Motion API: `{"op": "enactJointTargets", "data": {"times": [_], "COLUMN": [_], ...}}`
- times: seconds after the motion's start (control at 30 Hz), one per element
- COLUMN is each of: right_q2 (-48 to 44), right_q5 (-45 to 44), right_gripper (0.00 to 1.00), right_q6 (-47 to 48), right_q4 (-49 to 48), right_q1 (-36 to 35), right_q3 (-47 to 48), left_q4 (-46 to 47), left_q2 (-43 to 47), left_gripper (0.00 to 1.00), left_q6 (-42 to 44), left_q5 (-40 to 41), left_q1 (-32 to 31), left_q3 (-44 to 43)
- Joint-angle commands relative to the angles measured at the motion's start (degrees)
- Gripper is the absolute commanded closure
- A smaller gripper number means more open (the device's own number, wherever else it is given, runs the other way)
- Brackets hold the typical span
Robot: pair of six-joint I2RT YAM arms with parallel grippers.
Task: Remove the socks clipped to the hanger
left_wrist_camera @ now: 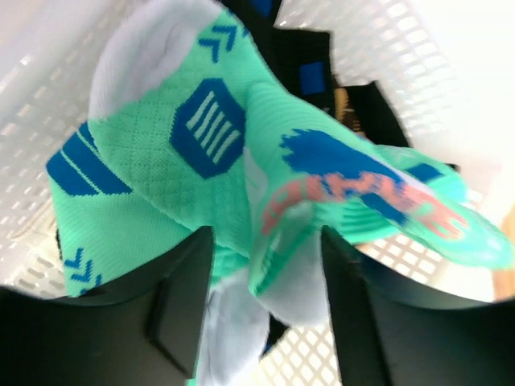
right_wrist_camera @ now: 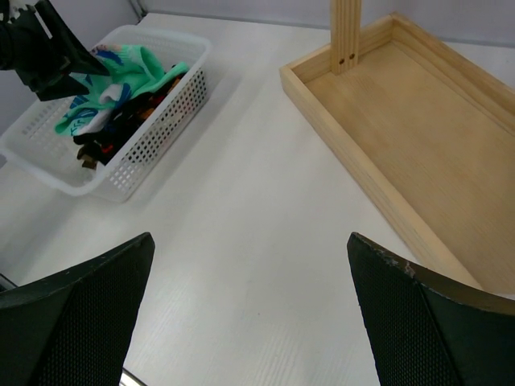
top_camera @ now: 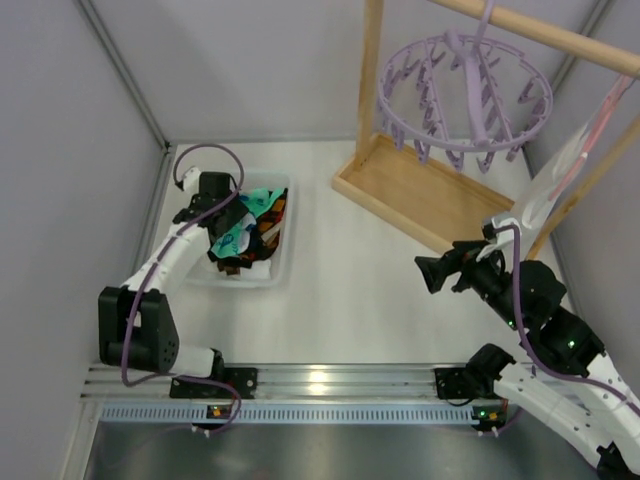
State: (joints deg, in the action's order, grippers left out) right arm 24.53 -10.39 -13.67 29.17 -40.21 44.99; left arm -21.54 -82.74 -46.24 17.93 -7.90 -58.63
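Note:
The lavender hanger (top_camera: 465, 95) hangs by its hook from the wooden rail at the back right, and I see nothing clipped in its pegs. Several socks (top_camera: 250, 225) lie piled in the white basket (top_camera: 285, 270) at the left. My left gripper (left_wrist_camera: 265, 241) is down in that basket, its jaws apart. A mint-teal sock (left_wrist_camera: 201, 153) with blue marks sags loosely between the black fingers (left_wrist_camera: 181, 297). My right gripper (right_wrist_camera: 249, 305) stands open over bare table, far from the hanger, with nothing between its fingers. The top view shows it at the right (top_camera: 425, 272).
The wooden rack's tray base (right_wrist_camera: 418, 137) and upright post (right_wrist_camera: 346, 36) stand at the back right. The perforated basket (right_wrist_camera: 153, 145) holds black, argyle and mint socks (right_wrist_camera: 121, 104). White enclosure walls close in both sides. A metal rail runs along the near edge (top_camera: 320, 385).

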Motion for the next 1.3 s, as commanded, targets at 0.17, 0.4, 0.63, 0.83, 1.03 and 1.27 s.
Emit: {"op": "enactJointTargets", "data": {"times": [0.17,0.4,0.63,0.83,1.03,1.27], "right_q2": [-1.7,-2.8,-1.9,-2.1,-4.2,-11.2], "right_q5": [-0.2,-8.4,-22.5,-26.0,-25.3,-22.4], "right_gripper": [0.00,0.01,0.00,0.01,0.01,0.01], "right_q6": [-0.3,-3.8,-3.4,-0.6,-0.7,-0.7], "right_q4": [-1.0,1.2,8.2,10.9,14.7,15.5], "right_q1": [0.5,0.5,0.6,0.5,0.5,0.5], "right_q3": [0.7,0.4,3.0,2.7,4.0,4.7], "left_q4": [-1.0,-8.6,-20.1,-22.2,-22.4,-23.9], "left_q2": [15.7,24.0,33.2,45.0,54.7,61.9], "left_gripper": [0.15,0.02,0.02,0.02,0.02,0.02], "left_q6": [3.8,15.8,29.0,31.5,32.2,33.3], "left_q5": [-3.5,-17.4,-19.0,-17.0,-10.1,0.2], "left_q1": [0.2,-0.3,-0.3,-0.5,-4.8,-8.4], "left_q3": [0.7,-2.6,-3.4,-0.1,2.0,3.3]}}
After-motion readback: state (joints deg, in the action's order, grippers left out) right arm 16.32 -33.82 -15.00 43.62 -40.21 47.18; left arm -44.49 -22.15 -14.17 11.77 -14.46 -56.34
